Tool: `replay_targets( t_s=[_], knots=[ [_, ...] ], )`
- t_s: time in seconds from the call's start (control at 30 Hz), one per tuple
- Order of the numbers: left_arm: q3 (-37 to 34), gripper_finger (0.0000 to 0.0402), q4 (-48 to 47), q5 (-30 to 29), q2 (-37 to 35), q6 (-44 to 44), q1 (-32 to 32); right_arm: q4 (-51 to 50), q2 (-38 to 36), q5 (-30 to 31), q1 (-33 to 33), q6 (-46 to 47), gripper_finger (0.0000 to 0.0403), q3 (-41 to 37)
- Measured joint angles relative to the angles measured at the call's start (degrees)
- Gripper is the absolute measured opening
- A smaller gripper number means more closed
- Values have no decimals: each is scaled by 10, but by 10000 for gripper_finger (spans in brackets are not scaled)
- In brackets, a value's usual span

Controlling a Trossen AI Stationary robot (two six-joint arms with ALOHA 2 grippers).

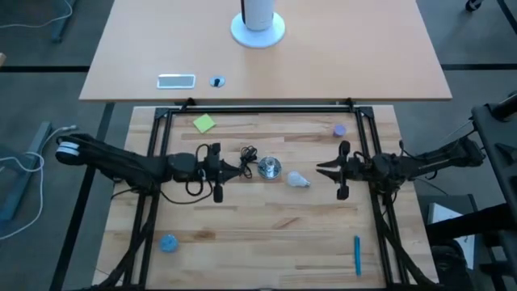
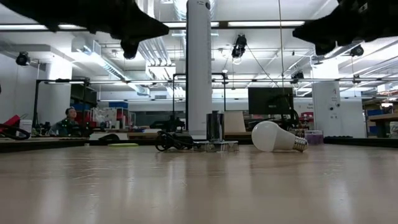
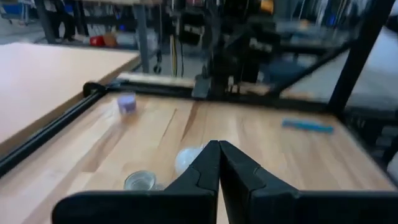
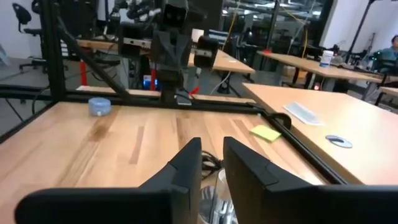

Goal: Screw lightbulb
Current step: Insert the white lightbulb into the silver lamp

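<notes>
Wooden slats of one table (image 1: pixel 266 222) carry the scene: the left gripper (image 1: pixel 240 170) hovers with its fingers pressed together on nothing, and the right gripper (image 1: pixel 323 169) hovers with a narrow gap between its fingers, also holding nothing. Between the two lie one silver socket base (image 1: pixel 269 167) with a black cord (image 1: pixel 247 155) and, just beside it toward the right gripper, one lightbulb (image 1: pixel 299 179) on its side. Farther out sit one green sticky note (image 1: pixel 204 123), one purple disc (image 1: pixel 339 129), one blue disc (image 1: pixel 168 242) and one blue pen (image 1: pixel 357 255); no writing is legible.

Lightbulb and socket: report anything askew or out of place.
The whitish rounded lightbulb lies on its side on the wooden table, apart from the shiny silver socket base, not screwed in. Neither the left gripper nor the right gripper holds it.
</notes>
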Motion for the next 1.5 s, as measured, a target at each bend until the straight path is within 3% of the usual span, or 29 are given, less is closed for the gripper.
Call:
replay_targets(
  t_s=[0.27,0.43,0.57,0.67,0.73,0.9,1.1,1.2,1.5],
  knots=[
    [-93,0,278,0,75,-69,-1,-8,23,0,0,1,52,28],
    [-99,0,308,0,111,-71,0,-8,30,-1,0,21,59,43],
    [-79,0,308,-18,133,-45,2,-3,29,3,0,-25,65,49],
    [-52,0,307,-91,147,-14,3,7,30,96,-2,-74,64,53],
    [-30,0,306,-132,154,-12,3,7,30,150,-3,-38,59,53],
    [34,0,190,-154,158,31,3,-34,40,160,-6,40,52,63],
    [153,0,-177,-155,149,69,6,-215,93,148,-7,156,78,115],
    [189,0,-301,-156,153,77,7,-301,136,131,-9,194,103,155],
    [137,0,-304,-155,152,5,6,-386,332,-11,-25,224,172,241]
  ],
)
